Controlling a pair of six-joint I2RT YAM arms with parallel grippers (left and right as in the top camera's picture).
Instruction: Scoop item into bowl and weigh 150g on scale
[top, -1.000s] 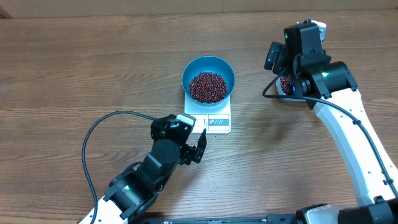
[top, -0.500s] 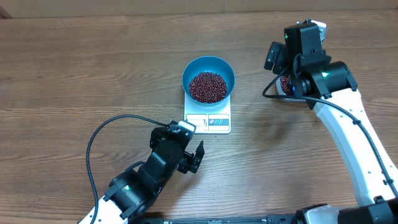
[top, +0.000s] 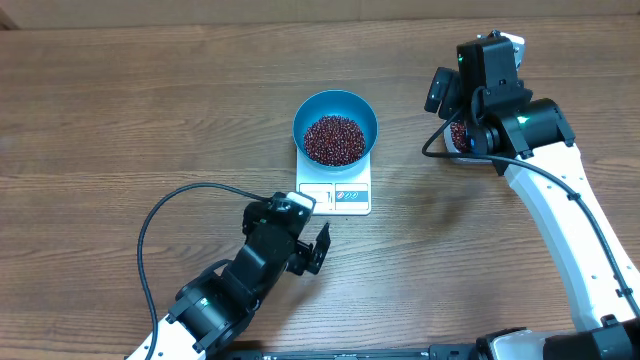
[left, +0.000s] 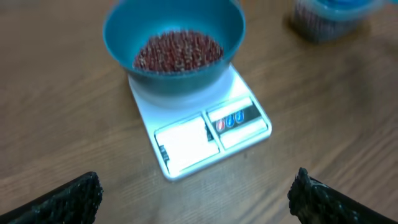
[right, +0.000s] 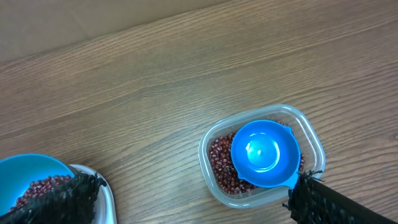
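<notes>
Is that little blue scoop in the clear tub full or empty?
Empty. In the right wrist view the scoop sits on the beans in the tub, its blue inside bare.

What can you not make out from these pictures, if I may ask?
- Scale reading: the display is blurred in the left wrist view and too small overhead.
- Clear tub: overhead, the right arm covers nearly all of it; in the left wrist view it is blurred and cut off by the top edge.
- Scoop handle: in the right wrist view it disappears behind a finger at the bottom edge.
</notes>
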